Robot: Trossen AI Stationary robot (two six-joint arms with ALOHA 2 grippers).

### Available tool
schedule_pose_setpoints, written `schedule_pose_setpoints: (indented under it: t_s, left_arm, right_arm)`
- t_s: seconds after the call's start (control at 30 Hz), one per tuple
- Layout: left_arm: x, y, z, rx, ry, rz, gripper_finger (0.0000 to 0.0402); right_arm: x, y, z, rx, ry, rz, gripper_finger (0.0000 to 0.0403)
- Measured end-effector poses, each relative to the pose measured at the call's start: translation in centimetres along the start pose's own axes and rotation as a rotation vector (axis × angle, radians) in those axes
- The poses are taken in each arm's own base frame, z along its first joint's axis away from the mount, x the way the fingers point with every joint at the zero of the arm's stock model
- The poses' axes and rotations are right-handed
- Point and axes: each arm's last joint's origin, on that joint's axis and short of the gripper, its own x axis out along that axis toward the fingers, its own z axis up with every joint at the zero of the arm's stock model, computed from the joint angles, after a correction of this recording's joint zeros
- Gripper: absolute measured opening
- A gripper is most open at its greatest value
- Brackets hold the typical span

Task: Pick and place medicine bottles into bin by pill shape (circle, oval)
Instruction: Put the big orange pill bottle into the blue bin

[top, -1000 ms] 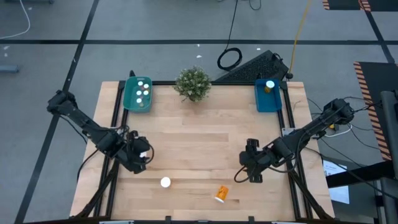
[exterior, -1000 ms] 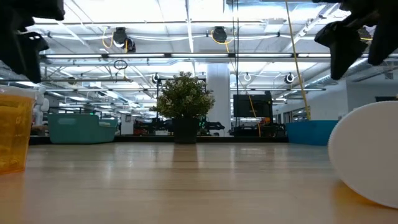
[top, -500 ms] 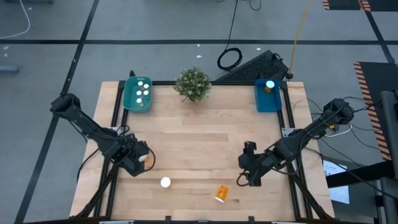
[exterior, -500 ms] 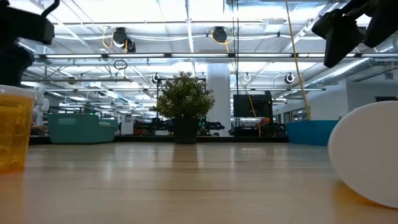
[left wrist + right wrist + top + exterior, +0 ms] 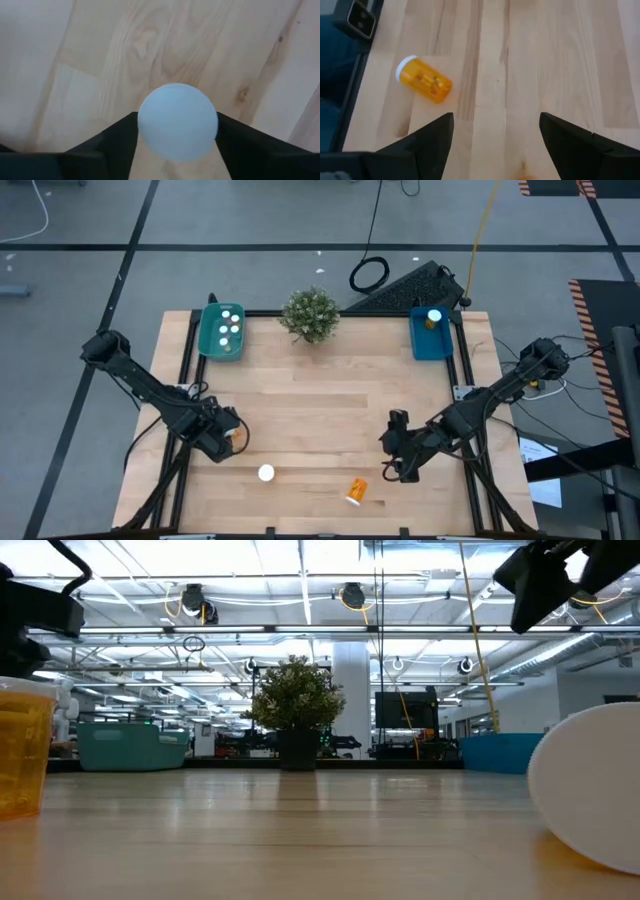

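A white-capped bottle [image 5: 177, 121] sits clamped between the left tool's [image 5: 232, 437] fingers [image 5: 105, 142], cap facing the wrist camera, long axis running straight down toward the bench [image 5: 330, 400]. An orange bottle [image 5: 424, 80] lies on its side ahead of the right tool [image 5: 390, 461], its white cap pointing away from that tool, whose fingers [image 5: 432, 135] are spread wide with nothing between them. Another bottle [image 5: 266, 473] stands upright just beside the left tool.

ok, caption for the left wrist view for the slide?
Left claw closed on a white-capped medicine bottle, seen cap-on above the wooden table.
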Motion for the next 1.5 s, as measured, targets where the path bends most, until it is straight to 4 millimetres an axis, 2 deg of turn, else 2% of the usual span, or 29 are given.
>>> schedule_pose_setpoints:
  t_s: [0.2,0.43,0.63,0.8,0.9,1.03,1.2,1.5]
  left_arm:
    - [0.0,0.0,0.0,0.001,0.0,0.001,0.02]
    - [-1.1,-0.3,0.9,0.038,-0.083,0.003,0.0226]
    - [-3.8,-0.6,3.7,0.089,-0.213,-0.008,0.0211]
    - [-6.4,-0.4,6.5,0.136,-0.359,0.013,0.0212]
    - [-7.6,-0.3,8.2,0.167,-0.447,0.009,0.0222]
    - [-8.5,-0.1,10.1,0.206,-0.557,-0.008,0.022]
    - [-8.8,0.5,11.9,0.239,-0.637,-0.039,0.021]
    - [-9.0,1.3,13.5,0.244,-0.709,-0.044,0.0218]
  right_arm:
    - [0.0,-0.1,0.4,-0.032,-0.058,-0.054,0.029]
    - [0.2,-0.2,1.1,-0.071,-0.195,-0.145,0.029]
    - [1.6,-0.9,2.0,-0.118,-0.443,-0.136,0.029]
    - [2.8,-3.1,3.3,-0.075,-0.694,-0.189,0.029]
    - [3.5,-4.8,4.3,-0.038,-0.767,-0.214,0.029]
    - [5.0,-6.8,5.9,-0.04,-0.798,-0.211,0.029]
    - [6.8,-8.4,8.2,-0.05,-0.779,-0.197,0.029]
    - [9.7,-10.1,11.7,-0.016,-0.715,-0.256,0.029]
